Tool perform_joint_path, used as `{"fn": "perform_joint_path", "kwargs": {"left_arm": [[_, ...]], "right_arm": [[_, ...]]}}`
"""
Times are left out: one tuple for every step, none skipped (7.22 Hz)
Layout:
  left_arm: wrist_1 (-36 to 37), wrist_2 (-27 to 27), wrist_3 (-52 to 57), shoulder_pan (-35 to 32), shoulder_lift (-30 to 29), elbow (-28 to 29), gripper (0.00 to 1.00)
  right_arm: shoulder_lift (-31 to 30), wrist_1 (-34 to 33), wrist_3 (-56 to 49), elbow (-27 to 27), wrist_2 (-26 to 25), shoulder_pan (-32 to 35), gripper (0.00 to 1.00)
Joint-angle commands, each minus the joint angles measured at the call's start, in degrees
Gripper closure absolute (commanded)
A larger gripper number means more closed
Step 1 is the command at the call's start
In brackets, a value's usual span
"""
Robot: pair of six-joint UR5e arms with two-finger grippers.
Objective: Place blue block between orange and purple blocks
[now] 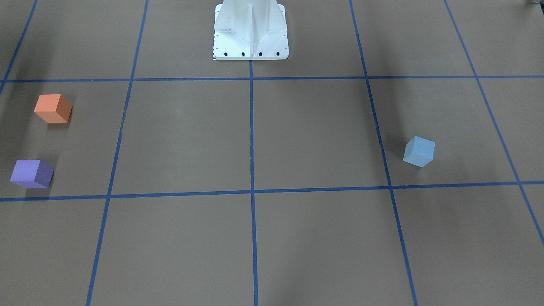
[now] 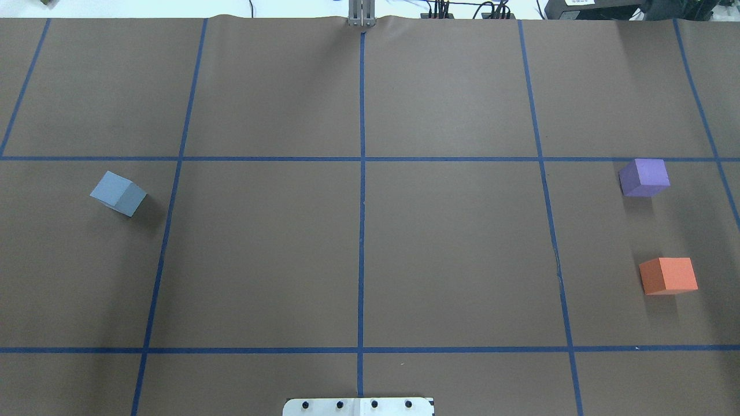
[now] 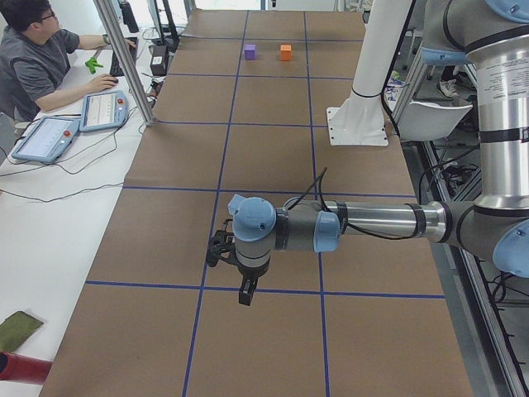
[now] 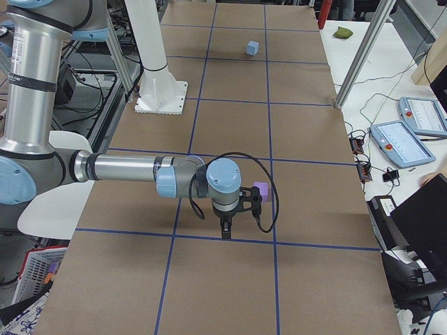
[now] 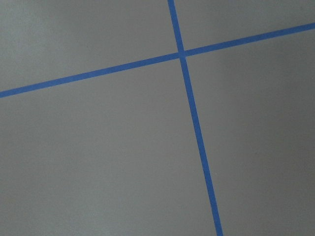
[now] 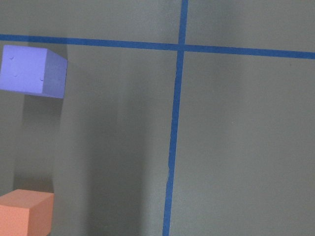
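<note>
- My left gripper [image 3: 245, 296] and right gripper [image 4: 225, 234] hang over the table [image 2: 370, 260]; spread or closed, I cannot tell.
- Near right: orange block [image 2: 668, 275], gap beyond it unfilled.
- Left side: blue block [image 2: 118, 193] sits untouched, whole job ahead.
- Farther right: purple block [image 2: 643, 177].

pale blue block [image 1: 419, 151], orange block [image 1: 53, 108], purple block [image 1: 32, 173]
</note>
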Motion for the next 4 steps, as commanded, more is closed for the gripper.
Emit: {"fn": "perform_joint_path", "kwargs": {"left_arm": [[-0.42,-1.72,-0.64,2.49,-3.87,-0.10,0.00],[-0.59,-7.05,-1.17,3.29,-4.69,0.51,0.00],[-1.12,-9.88,-3.26,3.39,-5.48,1.30,0.00],[-7.21,-10.17,-3.55,4.35,-5.58,1.05,0.00]], "right_arm": [[-0.06,1.14,0.15,-0.09,0.04,-0.15,0.00],[-0.15,1.14,0.15,-0.09,0.04,-0.15,0.00],[-0.06,1.05,0.24,-0.09,0.13,-0.15,0.00],[-0.15,1.13,0.24,-0.09,0.13,-0.15,0.00]]}}
